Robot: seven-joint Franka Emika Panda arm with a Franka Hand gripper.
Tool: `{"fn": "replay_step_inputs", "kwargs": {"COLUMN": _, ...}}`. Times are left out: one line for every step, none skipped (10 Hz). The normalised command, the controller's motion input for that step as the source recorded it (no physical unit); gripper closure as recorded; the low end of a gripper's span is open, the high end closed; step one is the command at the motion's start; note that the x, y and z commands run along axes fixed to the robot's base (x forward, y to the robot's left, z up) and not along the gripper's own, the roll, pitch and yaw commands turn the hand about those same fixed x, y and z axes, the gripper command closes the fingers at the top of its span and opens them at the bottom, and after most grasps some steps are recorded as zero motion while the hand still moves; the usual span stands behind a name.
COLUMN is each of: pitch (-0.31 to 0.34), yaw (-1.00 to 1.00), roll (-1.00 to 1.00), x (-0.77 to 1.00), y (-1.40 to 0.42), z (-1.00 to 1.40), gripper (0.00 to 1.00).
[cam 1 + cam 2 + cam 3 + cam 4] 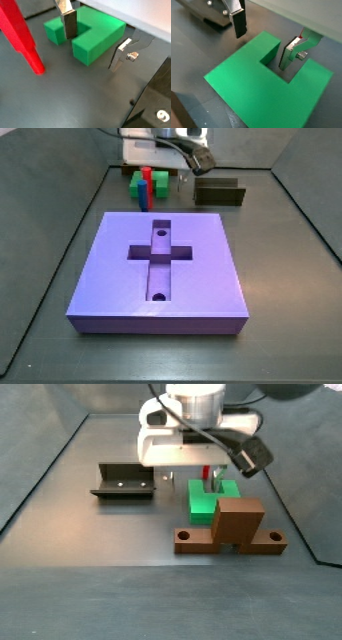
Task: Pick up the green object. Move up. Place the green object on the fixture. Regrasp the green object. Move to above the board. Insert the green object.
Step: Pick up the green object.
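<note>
item: green object (205,497), on the floor at the far end, beyond the board (160,268), left of the fixture (122,482). gripper (264,42): plates apart, straddling one prong. advice: descend squarely, then close evenly.

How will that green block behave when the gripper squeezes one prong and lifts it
The green object looks like rigid moulded plastic, so it probably won't flex. Its flat faces suit the gripper, whose fingers straddle one prong, though the smooth surface may slip. It sits flat and blocky on the floor, so rolling seems unlikely; gripped off-centre, it might tilt.
</note>
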Motion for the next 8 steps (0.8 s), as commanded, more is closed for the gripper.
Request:
{"fn": "replay_step_inputs", "kwargs": {"pitch": 0.006, "yaw": 0.03, "roll": 0.01, "x": 0.05, "y": 0.0, "z": -0.2, "gripper": 0.0}}
{"fn": "replay_step_inputs", "kwargs": {"pitch": 0.0, "yaw": 0.03, "roll": 0.0, "x": 0.0, "y": 0.0, "z": -0.01, "gripper": 0.0}}
{"fn": "replay_step_inputs", "kwargs": {"pitch": 0.0, "yaw": 0.0, "roll": -0.01, "x": 0.0, "y": 0.0, "z": 0.0, "gripper": 0.0}}
{"fn": "replay_step_inputs", "kwargs": {"pitch": 0.0, "yaw": -0.02, "roll": 0.0, "x": -0.05, "y": 0.0, "z": 0.04, "gripper": 0.0}}
{"fn": "replay_step_inputs", "kwargs": {"pitch": 0.0, "yaw": 0.0, "roll": 0.0, "x": 0.0, "y": 0.0, "z": 0.05, "gripper": 0.0}}
{"fn": "replay_step_inputs", "kwargs": {"pitch": 0.0, "yaw": 0.0, "roll": 0.0, "x": 0.0, "y": -0.01, "z": 0.02, "gripper": 0.0}}
{"fn": "replay_step_inputs", "kwargs": {"pitch": 0.0, "yaw": 0.0, "roll": 0.0, "x": 0.0, "y": -0.03, "z": 0.05, "gripper": 0.0}}
{"fn": "replay_step_inputs", "kwargs": {"pitch": 0.0, "yaw": 0.0, "roll": 0.01, "x": 0.0, "y": 0.0, "z": 0.0, "gripper": 0.0}}
